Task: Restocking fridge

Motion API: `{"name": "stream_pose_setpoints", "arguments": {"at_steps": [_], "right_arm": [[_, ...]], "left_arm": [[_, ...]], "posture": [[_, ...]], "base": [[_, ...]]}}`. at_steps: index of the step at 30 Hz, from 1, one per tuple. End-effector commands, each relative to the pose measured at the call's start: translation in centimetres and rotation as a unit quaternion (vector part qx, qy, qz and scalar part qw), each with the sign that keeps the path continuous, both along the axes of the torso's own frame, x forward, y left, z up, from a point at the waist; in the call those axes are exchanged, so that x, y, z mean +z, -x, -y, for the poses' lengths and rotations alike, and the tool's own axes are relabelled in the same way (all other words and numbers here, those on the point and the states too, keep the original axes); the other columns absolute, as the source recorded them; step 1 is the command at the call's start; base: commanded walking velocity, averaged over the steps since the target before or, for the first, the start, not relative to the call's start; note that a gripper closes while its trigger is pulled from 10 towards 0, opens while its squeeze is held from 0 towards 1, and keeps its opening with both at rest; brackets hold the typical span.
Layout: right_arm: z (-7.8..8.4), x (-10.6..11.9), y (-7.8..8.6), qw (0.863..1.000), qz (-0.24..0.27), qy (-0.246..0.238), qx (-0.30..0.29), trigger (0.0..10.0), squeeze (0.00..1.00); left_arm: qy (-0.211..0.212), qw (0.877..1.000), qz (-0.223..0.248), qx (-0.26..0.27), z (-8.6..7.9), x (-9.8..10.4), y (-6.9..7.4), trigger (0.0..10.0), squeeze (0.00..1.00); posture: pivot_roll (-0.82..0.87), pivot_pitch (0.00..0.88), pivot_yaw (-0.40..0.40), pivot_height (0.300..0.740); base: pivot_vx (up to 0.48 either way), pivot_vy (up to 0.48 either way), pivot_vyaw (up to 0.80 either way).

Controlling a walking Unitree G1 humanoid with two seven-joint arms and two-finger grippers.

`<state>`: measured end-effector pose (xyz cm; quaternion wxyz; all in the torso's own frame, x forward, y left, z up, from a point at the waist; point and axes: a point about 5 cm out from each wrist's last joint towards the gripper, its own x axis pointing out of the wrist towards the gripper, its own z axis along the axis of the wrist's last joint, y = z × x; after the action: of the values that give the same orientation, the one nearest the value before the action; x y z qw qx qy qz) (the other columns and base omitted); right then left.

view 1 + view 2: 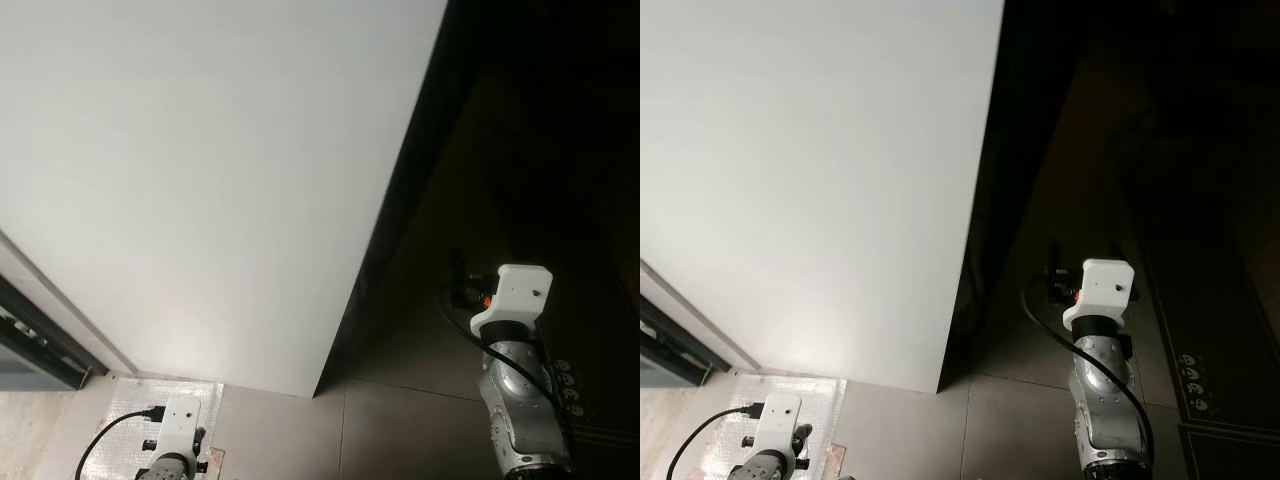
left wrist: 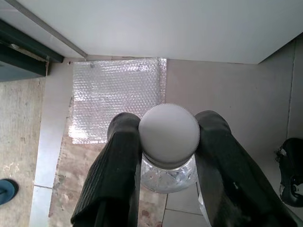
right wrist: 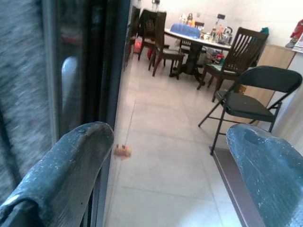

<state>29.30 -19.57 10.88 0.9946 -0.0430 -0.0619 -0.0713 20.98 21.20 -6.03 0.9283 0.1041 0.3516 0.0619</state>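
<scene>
Two black fingers of the left gripper (image 2: 168, 142) clench a white-capped jar (image 2: 169, 137), long axis upright, low at lower left of the head view. Right gripper (image 3: 170, 156), fingers released, is seemingly nearer the dark fridge edge (image 1: 395, 210), centre-right.

One bottle (image 2: 169, 142) with one white cap. One bubble-wrap sheet (image 2: 116, 97) on the floor behind the bottle. Beyond the dark door: one round desk (image 3: 199, 40), perhaps four wooden chairs, one black folding chair (image 3: 248, 101).
</scene>
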Motion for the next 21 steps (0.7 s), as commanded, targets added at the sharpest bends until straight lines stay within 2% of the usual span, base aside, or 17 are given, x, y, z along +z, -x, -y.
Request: {"name": "stream_pose_setpoints", "arguments": {"at_steps": [1, 11, 18, 21], "right_arm": [[-0.4, 0.2, 0.1, 1.0, 0.005, -0.005, 0.005, 10.0, 0.0], [0.0, 0.2, 0.0, 1.0, 0.005, -0.008, -0.006, 10.0, 0.0], [0.8, -0.1, -0.1, 0.994, 0.003, -0.104, -0.043, 10.0, 0.0], [0.8, -0.2, 0.0, 0.993, 0.002, -0.111, -0.042, 10.0, 0.0]], "left_arm": [[0.0, 1.0, -0.02, 0.0, -0.2, -0.7, 1.3, 10.0, 0.0], [0.0, 1.0, -0.023, -0.001, -0.2, -0.8, 1.3, 10.0, 0.0], [-0.004, 1.0, -0.023, -0.005, -0.3, -0.8, 1.4, 10.0, 0.0], [-0.005, 1.0, -0.024, -0.005, -0.3, -0.8, 1.5, 10.0, 0.0]], "posture": [[-0.09, 0.144, -0.058, 0.74], [-0.09, 0.144, -0.057, 0.74], [-0.09, 0.148, -0.056, 0.74], [-0.09, 0.149, -0.056, 0.74]], "base": [[0.0, 0.0, 0.0], [0.0, 0.0, 0.0], [0.0, 0.0, 0.0], [0.0, 0.0, 0.0]]}}
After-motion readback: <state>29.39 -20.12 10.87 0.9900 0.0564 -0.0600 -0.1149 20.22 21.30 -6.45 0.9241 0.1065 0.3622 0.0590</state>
